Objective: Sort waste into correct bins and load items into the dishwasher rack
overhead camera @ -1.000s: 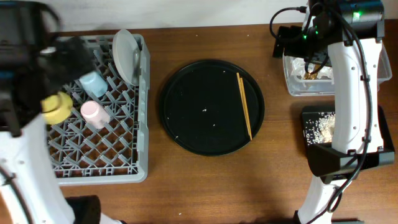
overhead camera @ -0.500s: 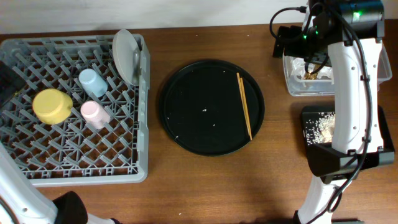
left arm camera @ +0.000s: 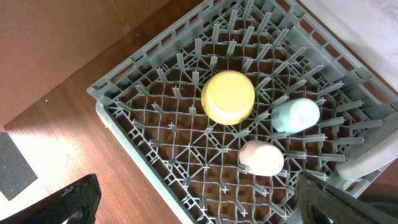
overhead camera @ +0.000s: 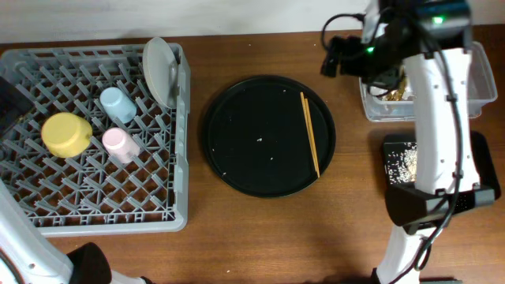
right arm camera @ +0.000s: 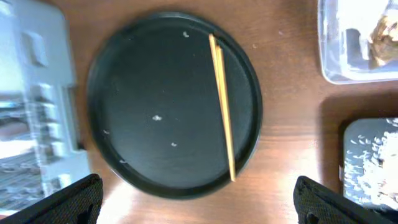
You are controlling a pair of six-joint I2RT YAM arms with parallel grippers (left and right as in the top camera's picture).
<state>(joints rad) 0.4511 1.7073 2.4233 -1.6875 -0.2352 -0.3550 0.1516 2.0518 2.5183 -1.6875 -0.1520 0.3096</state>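
White right arm (overhead camera: 432, 118) with black joints, looping black cables (overhead camera: 458, 158), green light (overhead camera: 436, 17), matte black fingers (right arm camera: 68, 199)

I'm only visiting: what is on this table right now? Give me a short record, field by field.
Rack: grey dishwasher rack, left; holds yellow bowl, light blue cup, pink cup, plate on edge
Round black tray: centre; chopsticks lie on its right side
Clear tub: far right; wrappers inside
Shallow black tray: beside the tub; rice on it
Left gripper: open, above the rack
Right gripper: open, near the round tray
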